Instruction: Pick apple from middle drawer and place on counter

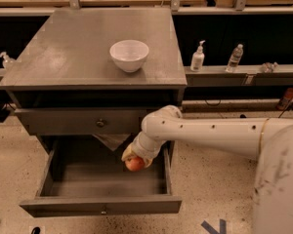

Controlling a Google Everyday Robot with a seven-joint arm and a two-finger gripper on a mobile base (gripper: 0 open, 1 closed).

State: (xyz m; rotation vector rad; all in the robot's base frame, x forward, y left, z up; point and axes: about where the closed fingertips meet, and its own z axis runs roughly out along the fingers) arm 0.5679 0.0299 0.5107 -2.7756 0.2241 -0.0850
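Observation:
The middle drawer (100, 204) is pulled open below the cabinet, and its grey box looks bare inside. My gripper (135, 161) hangs over the drawer's right side, shut on the small red apple (135, 164), which it holds above the drawer floor. The white arm reaches in from the right. The counter (73, 57) is the grey cabinet top above.
A white bowl (129, 54) stands on the counter near its right front. A shut drawer front with a round knob (100, 123) sits above the open drawer. A soap dispenser (198, 57) and a bottle (234, 58) stand on a shelf at the right.

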